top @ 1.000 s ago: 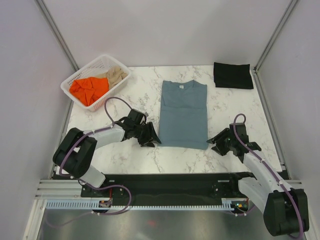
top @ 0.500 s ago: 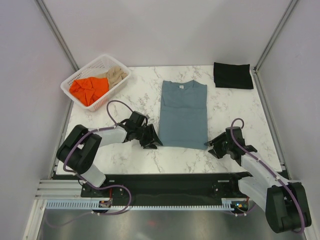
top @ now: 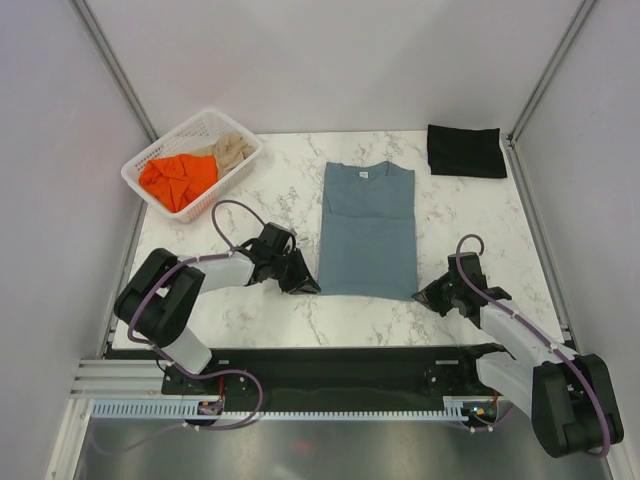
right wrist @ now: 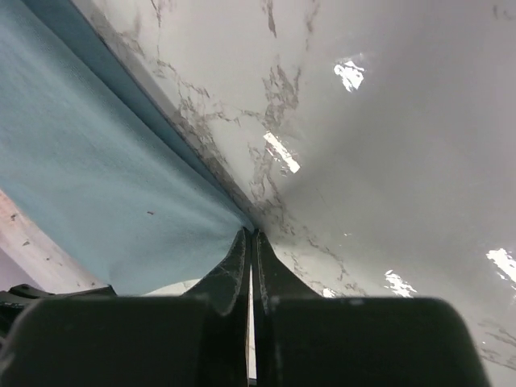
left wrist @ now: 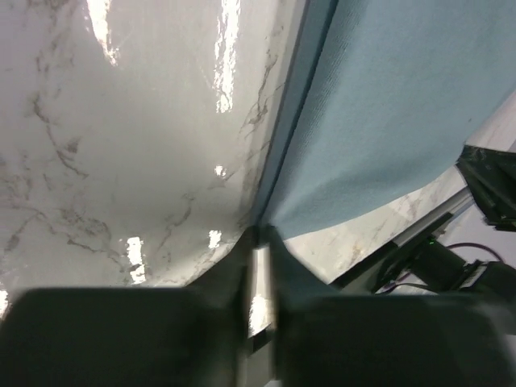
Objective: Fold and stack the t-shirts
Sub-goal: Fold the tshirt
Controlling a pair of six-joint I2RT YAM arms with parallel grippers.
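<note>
Right gripper [right wrist: 251, 235] sits pressed together at the blue-grey t-shirt's [top: 367, 230] near-right corner. Left gripper [left wrist: 260, 235] sits at its near-left corner; I cannot tell whether it pinches.

White marbled table [top: 470, 215] lies under the left hand [top: 312, 288] and right hand [top: 423, 296], glossy with glare. Pale walls [top: 330, 60] stand beyond them, with metal posts [top: 105, 55] at the corners.

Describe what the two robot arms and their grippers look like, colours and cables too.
The left arm and right arm both have pale grey-white links between bulky black joints. A thin purple cable loops out along each arm. The left gripper and right gripper are black and two-fingered. Seen up close, their fingers are dark and taper to narrow tips. No markings are legible.
</note>
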